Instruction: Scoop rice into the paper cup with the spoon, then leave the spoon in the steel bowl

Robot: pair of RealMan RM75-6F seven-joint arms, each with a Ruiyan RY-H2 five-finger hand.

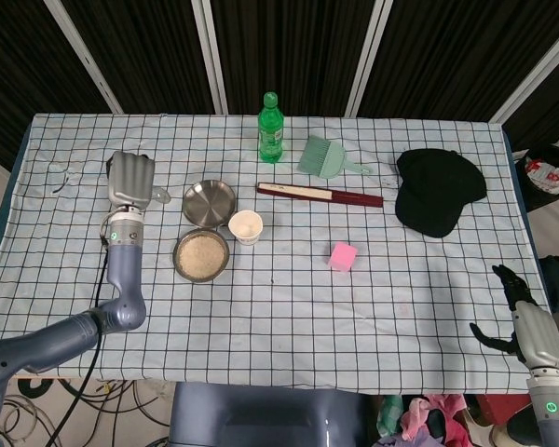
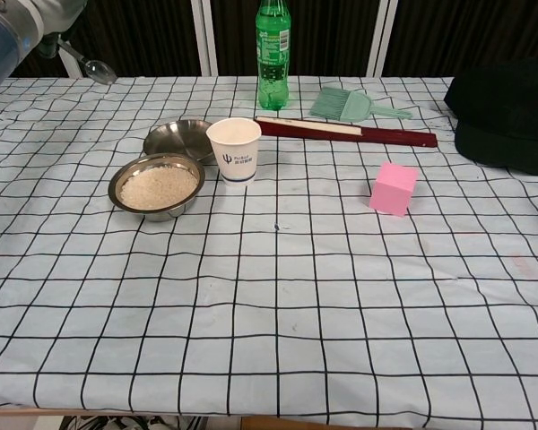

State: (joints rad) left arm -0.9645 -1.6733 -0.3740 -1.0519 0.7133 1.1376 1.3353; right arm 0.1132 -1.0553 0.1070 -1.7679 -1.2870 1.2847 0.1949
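Left hand (image 1: 130,179) grips spoon (image 1: 160,196), raised left of steel bowl (image 1: 209,202); right hand (image 1: 522,312) open, holding nothing.

it looked like a robot test lab, not a home or kitchen. the table (image 1: 279,307) wore a checked cloth (image 2: 278,296) and stood before dark panels (image 1: 289,47) framed by pale struts — a backdrop rather than a room wall. loose cables (image 1: 65,410) lay tangled on the floor by the front edge. the things on the cloth made an odd mix: a green bottle (image 1: 271,128), a brush (image 1: 326,156), a black cap (image 1: 440,191), a pink cube (image 1: 342,256) — props set out for trials, well apart from each other.
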